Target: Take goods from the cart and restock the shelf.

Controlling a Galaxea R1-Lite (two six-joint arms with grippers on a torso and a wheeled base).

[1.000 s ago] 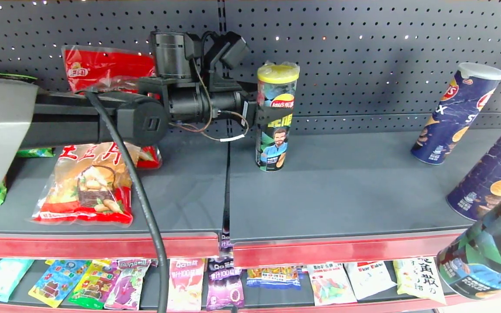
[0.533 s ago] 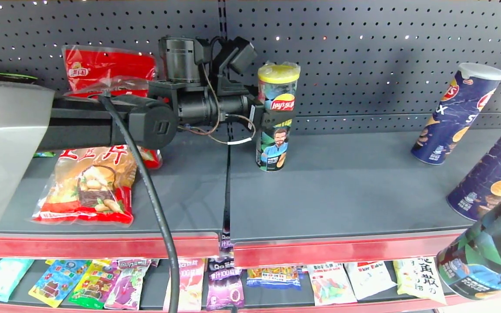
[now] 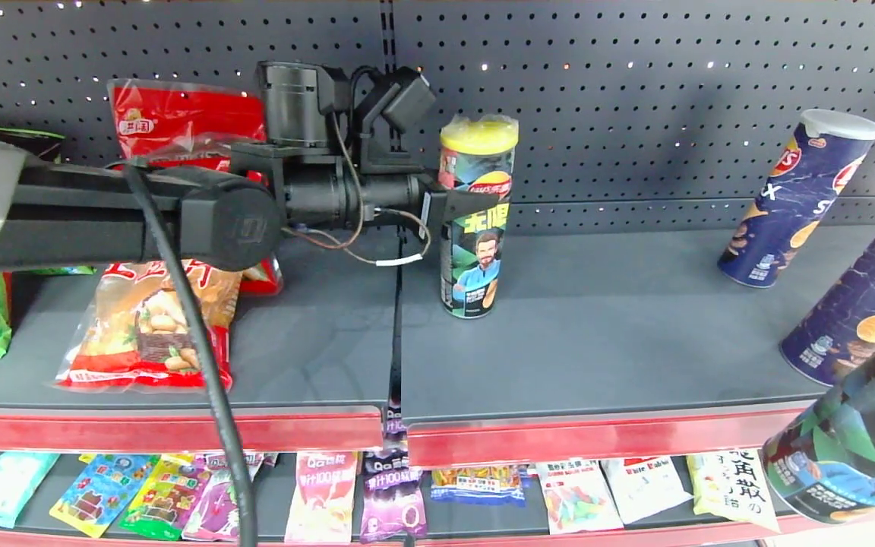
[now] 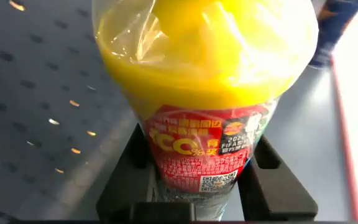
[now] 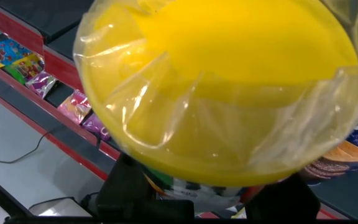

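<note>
Left tool (image 3: 459,203) was clenched side-on around the upright chip can (image 3: 475,266), long axis vertical, base at the shelf (image 3: 597,334) beside the centre seam; contact was confirmed. Right tool (image 5: 210,202) was clenched on a second can (image 5: 222,81), well apart.

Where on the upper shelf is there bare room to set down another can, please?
The widest bare patch lies between the held can and the blue cans. A narrower one lies between that can and the potato bag. Bags crowd the left end.
</note>
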